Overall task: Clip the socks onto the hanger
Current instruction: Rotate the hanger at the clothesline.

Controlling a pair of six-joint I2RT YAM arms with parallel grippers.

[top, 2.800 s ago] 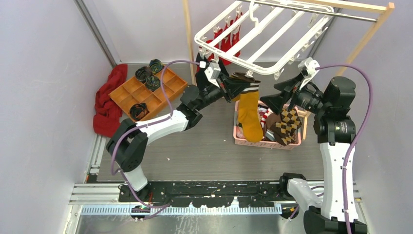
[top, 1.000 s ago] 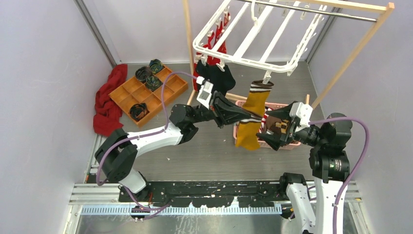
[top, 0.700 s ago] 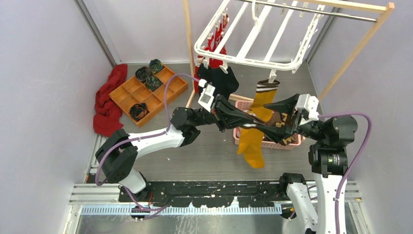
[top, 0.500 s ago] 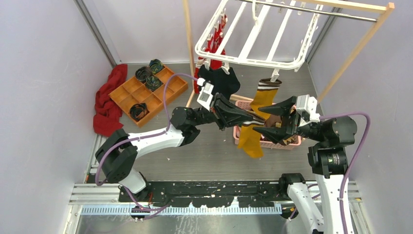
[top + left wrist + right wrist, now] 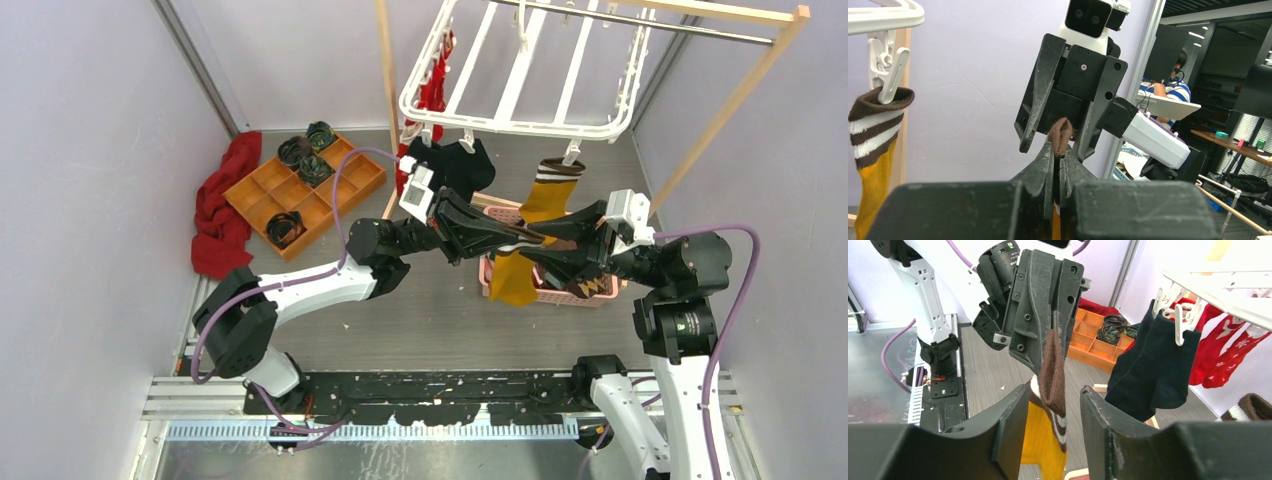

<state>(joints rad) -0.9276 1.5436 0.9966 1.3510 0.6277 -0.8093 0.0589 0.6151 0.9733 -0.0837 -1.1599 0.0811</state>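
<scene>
Narrower than a moment ago, the right gripper (image 5: 1055,390) stands half-spread astride the brown cuff (image 5: 1052,365), a gap on either side. The left gripper (image 5: 1057,150) is pinched tight on that cuff. The mustard sock (image 5: 513,280) dangles lower than the hanger (image 5: 520,125), near its clipped mate (image 5: 548,195).

Hanger (image 5: 520,125) top runs past upper edge; basket (image 5: 570,298) partly covered by both grippers and sock

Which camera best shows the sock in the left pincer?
The right wrist view: the held sock hangs from the left pincer, brown cuff over yellow. The left wrist view shows only its cuff tip; the top view shows its yellow end but little of its cuff.
</scene>
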